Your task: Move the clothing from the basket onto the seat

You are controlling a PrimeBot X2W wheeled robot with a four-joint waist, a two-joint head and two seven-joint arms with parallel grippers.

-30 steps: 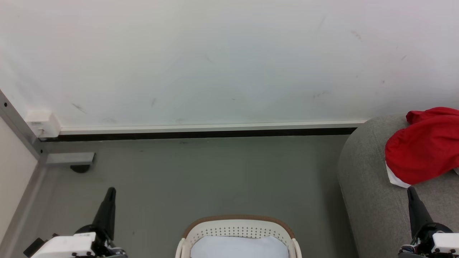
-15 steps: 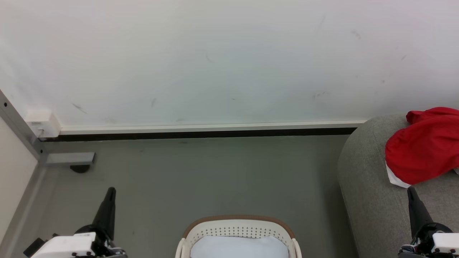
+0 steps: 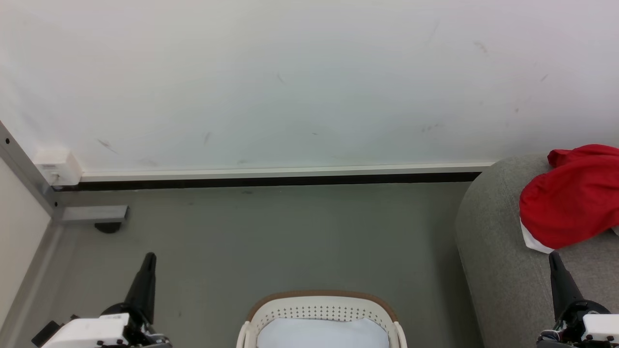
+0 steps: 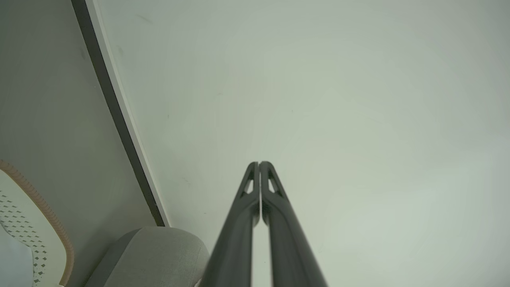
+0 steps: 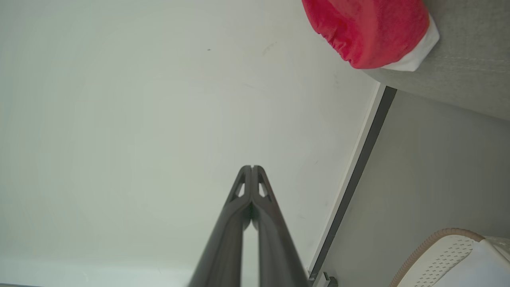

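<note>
No movement: bunched red clothing, white-trimmed

place: lab-like test room | cues: scuffed bare white wall, grey floor, aluminium frame post

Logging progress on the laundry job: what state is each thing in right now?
clothing: bunched, lying on the seat.
seat: partly covered by the clothing.
basket: upright on the floor, something pale inside.
left gripper: shut, empty.
right gripper: shut, empty.
</note>
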